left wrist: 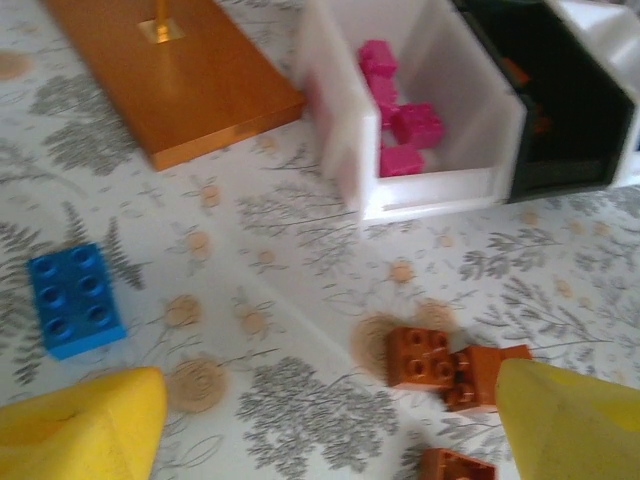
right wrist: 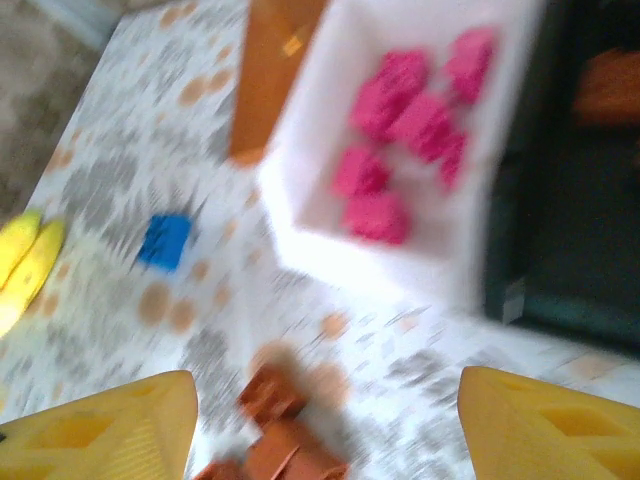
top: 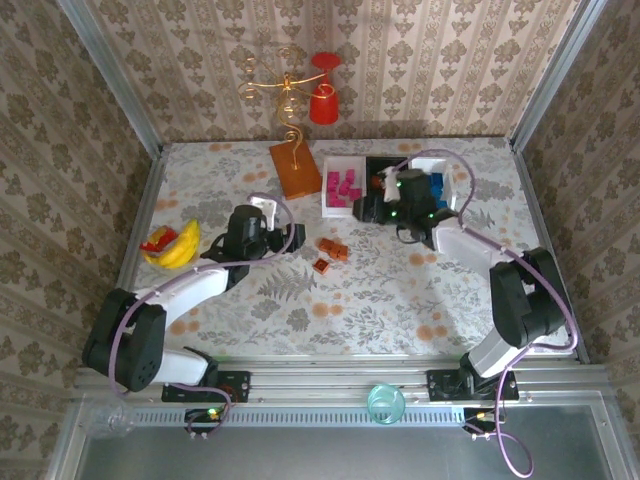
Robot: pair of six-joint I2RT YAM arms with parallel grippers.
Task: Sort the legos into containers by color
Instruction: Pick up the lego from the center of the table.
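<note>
- Top external view: the left gripper (top: 296,238) hangs low over the flowered table (top: 400,300). It is just left of a small cluster of orange-brown legos (top: 333,252) lying loose near the table's middle.
- The three bins stand side by side at the far side of the table. The left white bin (top: 327,206) holds the pink legos (top: 345,187). The black bin (top: 372,162) is in the middle. The right white bin (top: 462,180) holds the blue legos (top: 437,184).
- The right gripper (top: 368,208) reaches left across the near side of the black bin, with its arm covering much of that bin.
- An orange board (top: 295,168) lies just left of the bins. A banana toy (top: 172,246) sits near the left edge, and a red cup (top: 323,104) is on the back wall.
- Left wrist view: the yellow fingertips (left wrist: 85,430) of the left gripper stand wide apart, with only table and loose orange-brown legos between them.
- A single blue lego (left wrist: 75,298) lies alone to the left, well apart from the bins.
- Two orange-brown legos touch each other just beside the right-hand fingertip, and a third sits at the bottom edge.
- Right wrist view, which is blurred: the right gripper's yellow fingertips (right wrist: 100,430) are spread wide and grip nothing.
- The loose orange-brown legos lie below, between those fingertips.
- The pink pile shows in its white bin ahead, and something orange shows inside the black bin, too blurred to tell what.
</note>
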